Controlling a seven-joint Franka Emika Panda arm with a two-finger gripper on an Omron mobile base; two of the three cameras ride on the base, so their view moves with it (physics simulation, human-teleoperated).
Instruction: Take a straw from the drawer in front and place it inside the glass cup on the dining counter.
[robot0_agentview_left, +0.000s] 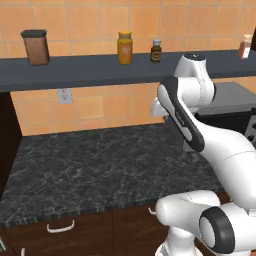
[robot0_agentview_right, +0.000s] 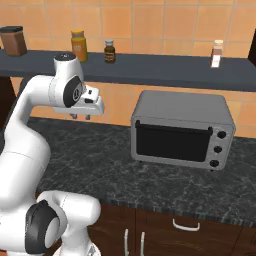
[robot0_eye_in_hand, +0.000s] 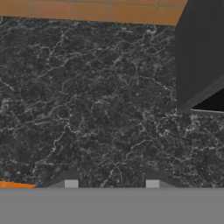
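Black speckled bench (robot0_agentview_left: 100, 165), gripper (robot0_agentview_right: 81, 116) above it, released and empty.
Drawer (robot0_agentview_right: 186, 227) sat closed; reaching low risked clipping the toaster oven (robot0_agentview_right: 181, 131) alongside.

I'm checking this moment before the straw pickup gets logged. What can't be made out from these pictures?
- Drawer: shut, so its contents are hidden; cut off by the left base view's bottom edge.
- Tool: the small fingers show apart in the right base view; in the hand view both fingertips are visible, set wide apart.
- Spice jar label: too small.
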